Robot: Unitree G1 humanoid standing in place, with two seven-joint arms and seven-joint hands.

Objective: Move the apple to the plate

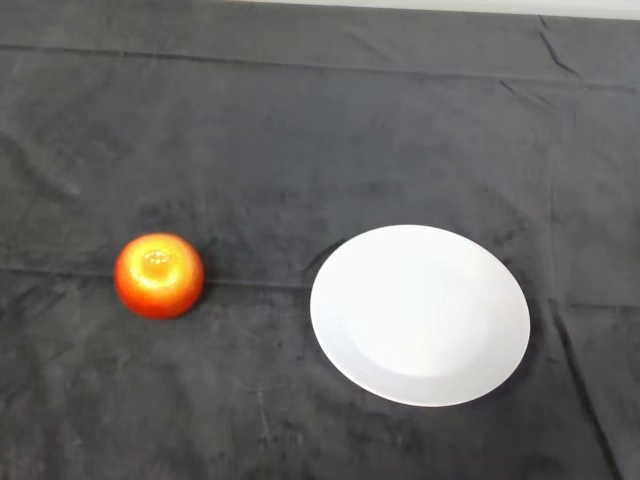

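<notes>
A red and yellow apple sits upright on the dark cloth at the left of the head view, its top dimple facing up. A round white plate lies to its right, a little nearer the front, with nothing on it. A strip of bare cloth separates the apple from the plate's left rim.
The dark cloth covers the whole table, with creases running across it. A pale strip shows along the far edge at the top.
</notes>
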